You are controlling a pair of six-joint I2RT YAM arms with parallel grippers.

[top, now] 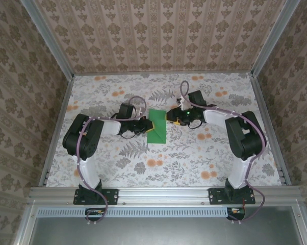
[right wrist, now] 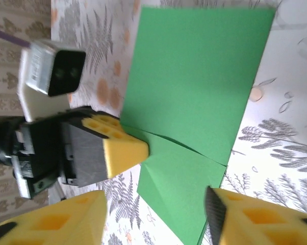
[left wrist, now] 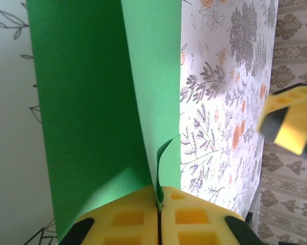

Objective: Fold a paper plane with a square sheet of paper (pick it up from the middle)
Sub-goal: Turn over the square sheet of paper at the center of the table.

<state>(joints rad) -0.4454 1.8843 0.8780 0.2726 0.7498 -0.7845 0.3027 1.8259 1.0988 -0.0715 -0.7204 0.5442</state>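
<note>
left tool: pads together, clamped on the edge of the square sheet of paper, pinched strip hidden between pads | right tool: fingers apart, holding nothing, bodies cut off by the frame | sheet: partly folded, mid-tabletop, left tool at its 9 o'clock, right tool at 3 o'clock; whether the right tool touches the sheet unclear from above

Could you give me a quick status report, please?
Left gripper shut on green paper. Right gripper open, close by. Nothing obstructing.
</note>
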